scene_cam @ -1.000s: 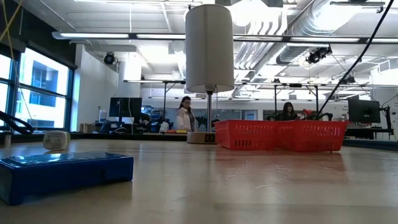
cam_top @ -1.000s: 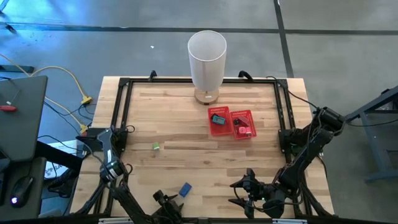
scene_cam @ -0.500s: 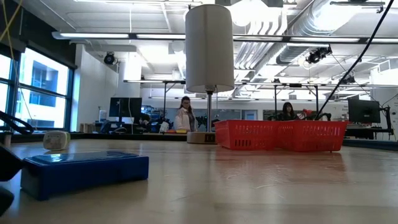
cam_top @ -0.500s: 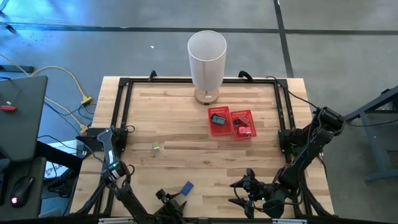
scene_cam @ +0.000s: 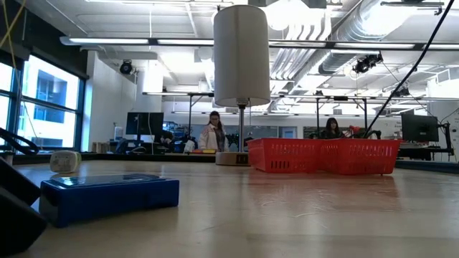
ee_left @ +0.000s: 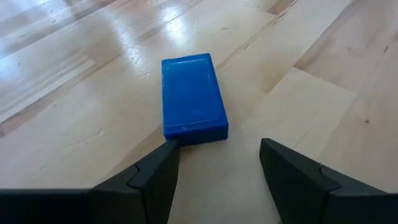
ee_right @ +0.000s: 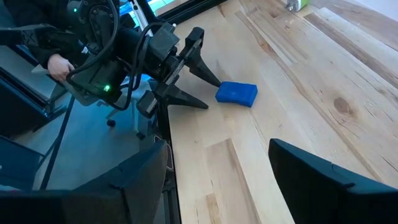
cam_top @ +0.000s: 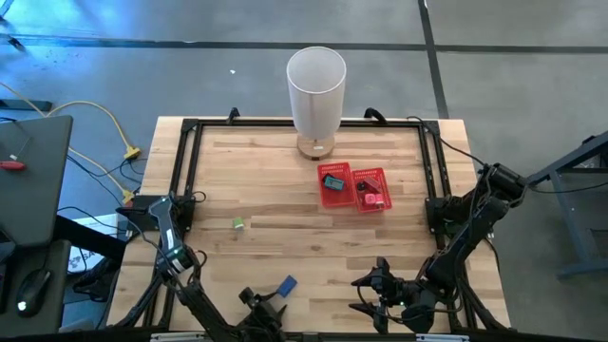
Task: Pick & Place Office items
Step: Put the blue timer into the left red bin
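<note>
A flat blue block [cam_top: 285, 284] lies on the table near its near edge, also seen in the left wrist view [ee_left: 193, 96] and the low view [scene_cam: 109, 196]. My left gripper [cam_top: 262, 308] [ee_left: 217, 163] is open just in front of the block, low over the table. My right gripper [cam_top: 369, 293] [ee_right: 217, 180] is open farther right along the near edge, touching nothing. A small green piece [cam_top: 238, 223] sits left of centre. The red mesh tray [cam_top: 352, 169] holds a teal and black piece [cam_top: 332, 180] and a pink piece [cam_top: 372, 199]. My left gripper touches the blue block with the tip of one finger [ee_left: 163, 163] at the block's near corner [ee_left: 168, 134]. The fingers come level from the table's near side. Its other finger stands apart to the side. The block lies flat on the table.
A tall white cylinder [cam_top: 316, 90] on a stand stands at the far edge, just behind the tray. A black frame [cam_top: 185, 157] runs along the table's left, far and right sides. Bare wood lies between the blue block and the tray. People sit in the room behind.
My left gripper has moved forward along the near edge toward the blue block, and one finger now shows at the low view's left. The block has slid a short way toward the table's right and far side, staying flat. The right arm has kept still.
</note>
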Tool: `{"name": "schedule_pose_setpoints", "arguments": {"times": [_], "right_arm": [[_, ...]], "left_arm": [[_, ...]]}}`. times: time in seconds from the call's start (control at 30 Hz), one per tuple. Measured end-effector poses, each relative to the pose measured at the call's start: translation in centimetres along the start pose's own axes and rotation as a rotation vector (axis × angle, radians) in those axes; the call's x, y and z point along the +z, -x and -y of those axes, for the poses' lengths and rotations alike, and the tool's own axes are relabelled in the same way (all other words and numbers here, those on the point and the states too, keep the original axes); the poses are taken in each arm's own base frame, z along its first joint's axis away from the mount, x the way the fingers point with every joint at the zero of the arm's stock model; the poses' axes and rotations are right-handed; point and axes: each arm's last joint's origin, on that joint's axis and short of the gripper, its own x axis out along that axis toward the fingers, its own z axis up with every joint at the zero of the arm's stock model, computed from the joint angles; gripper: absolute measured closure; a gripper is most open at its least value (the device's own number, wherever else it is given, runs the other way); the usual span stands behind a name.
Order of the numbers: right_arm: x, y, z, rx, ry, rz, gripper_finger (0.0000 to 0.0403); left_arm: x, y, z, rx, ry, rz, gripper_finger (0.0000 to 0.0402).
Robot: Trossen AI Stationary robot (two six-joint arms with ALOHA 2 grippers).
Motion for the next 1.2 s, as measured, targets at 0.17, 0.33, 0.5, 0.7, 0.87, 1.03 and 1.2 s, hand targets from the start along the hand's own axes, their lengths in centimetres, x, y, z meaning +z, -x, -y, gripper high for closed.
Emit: {"name": "schedule_pose_setpoints", "arguments": {"times": [0.17,0.33,0.5,0.7,0.87,1.03,1.2], "right_arm": [[0.0,0.0,0.0,0.0,0.0,0.0,0.0133],[0.0,0.0,0.0,0.0,0.0,0.0,0.0133],[0.0,0.0,0.0,0.005,-0.001,-0.009,0.0133],[-0.1,0.0,0.0,0.011,-0.003,-0.019,0.0133],[-0.1,0.0,0.0,0.011,-0.004,-0.019,0.0133],[0.0,0.0,0.0,0.011,-0.004,-0.019,0.0133],[-0.1,0.0,0.0,0.011,-0.004,-0.019,0.0133]], "left_arm": [[0.0,0.0,0.0,0.013,0.006,-0.065,0.0185],[0.0,0.1,-0.1,0.018,0.002,-0.073,0.0185],[-0.4,0.1,-0.3,0.033,0.03,-0.114,0.0185],[-1.1,0.4,-0.8,0.042,0.065,-0.11,0.0185],[-1.0,0.2,-0.8,0.052,0.049,-0.108,0.0185],[-0.8,-0.1,-1.0,0.068,0.032,-0.108,0.0185],[-0.7,-0.2,-1.0,0.073,0.001,-0.109,0.0185]]}}
